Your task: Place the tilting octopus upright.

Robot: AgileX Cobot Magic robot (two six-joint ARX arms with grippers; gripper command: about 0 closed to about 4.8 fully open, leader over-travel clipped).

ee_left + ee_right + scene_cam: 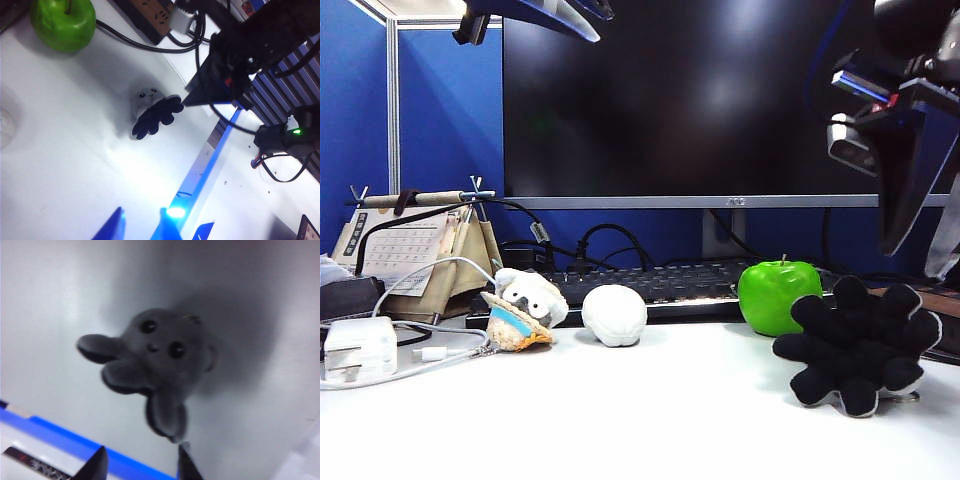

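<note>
Octopus tipped on its side at the right front of the white counter, black underside outward, right tool just above it, fingers apart, empty, left tool raised, apart, empty, apple behind.

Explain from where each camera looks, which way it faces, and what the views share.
Exterior view: low at the table's front edge, facing the monitor; both arms overhead.
Left wrist view: high, looking down; open left gripper, and the right arm.
Right wrist view: close above, looking down; open right gripper.
Shared: the octopus, tipped over.
</note>
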